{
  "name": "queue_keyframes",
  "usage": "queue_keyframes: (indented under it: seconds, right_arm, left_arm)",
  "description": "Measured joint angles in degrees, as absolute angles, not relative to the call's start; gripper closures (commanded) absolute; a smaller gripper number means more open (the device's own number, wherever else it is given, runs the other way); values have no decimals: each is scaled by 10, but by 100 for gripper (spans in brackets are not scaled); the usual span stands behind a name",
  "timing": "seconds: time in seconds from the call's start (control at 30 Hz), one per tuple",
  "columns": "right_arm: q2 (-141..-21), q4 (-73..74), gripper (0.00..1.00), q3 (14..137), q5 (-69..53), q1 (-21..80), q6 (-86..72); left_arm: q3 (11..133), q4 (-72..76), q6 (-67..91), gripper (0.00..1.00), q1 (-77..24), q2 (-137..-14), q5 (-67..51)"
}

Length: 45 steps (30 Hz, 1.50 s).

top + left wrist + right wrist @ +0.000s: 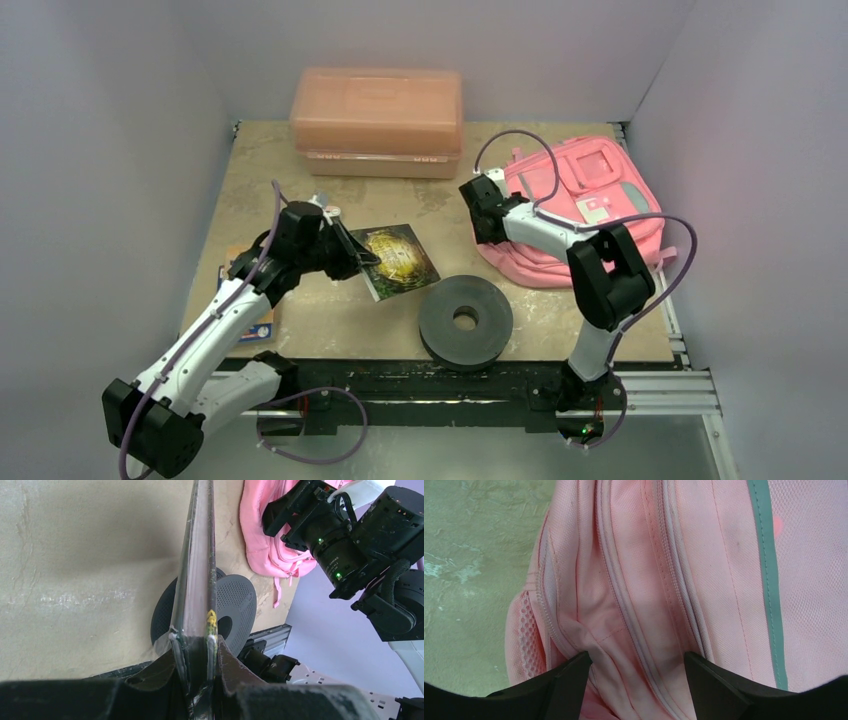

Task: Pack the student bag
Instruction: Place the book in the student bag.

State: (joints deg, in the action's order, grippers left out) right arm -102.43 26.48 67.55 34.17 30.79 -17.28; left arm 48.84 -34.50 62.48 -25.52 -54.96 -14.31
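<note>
the bag (590, 200) lies flat, front up, at the far right of the table (260, 190). the right claw (636, 656) hangs over the bag's left side, jaws spread wide either side of a zip line, gripping nothing; whether the tips touch the fabric i cannot tell. the left claw (196, 642) is clamped tight on the left edge of a thin book (402, 260) mid-table. a black disc (465, 320) sits just near of the book, a salmon box (378, 120) at the far edge.

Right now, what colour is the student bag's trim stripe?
Grey-teal trim stripe on pink student bag; best in right wrist view.
</note>
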Motion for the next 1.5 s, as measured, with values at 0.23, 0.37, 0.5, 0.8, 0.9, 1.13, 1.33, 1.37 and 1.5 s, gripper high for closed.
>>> queue_keyframes:
  seconds: [0.23, 0.37, 0.5, 0.8, 0.9, 1.13, 1.33, 1.37, 1.5]
  right_arm:
    - [-1039, 251, 51, 678, 362, 311, -175]
    - [-1039, 241, 88, 678, 366, 311, -175]
    - [-1025, 229, 100, 667, 376, 311, -173]
    - [-962, 234, 100, 666, 338, 308, -166]
    - [-912, 235, 100, 666, 326, 307, -163]
    - [-823, 239, 100, 678, 293, 307, -159]
    - [-773, 245, 100, 680, 242, 288, -154]
    - [-766, 248, 100, 682, 231, 279, -155]
    - [-738, 250, 100, 692, 173, 233, -166]
  left_arm:
    - [488, -335, 626, 100, -255, -575, -157]
    - [488, -332, 632, 100, -255, -575, -157]
    - [488, -327, 634, 100, -255, -575, -160]
    - [488, -302, 645, 100, -255, -577, -178]
    - [488, -291, 652, 100, -255, -581, -187]
    - [481, -228, 683, 100, -255, -596, -227]
    - [481, -148, 715, 100, -256, -629, -260]
    - [482, -138, 719, 100, -257, -633, -261]
    - [508, -99, 732, 100, -275, -680, -264]
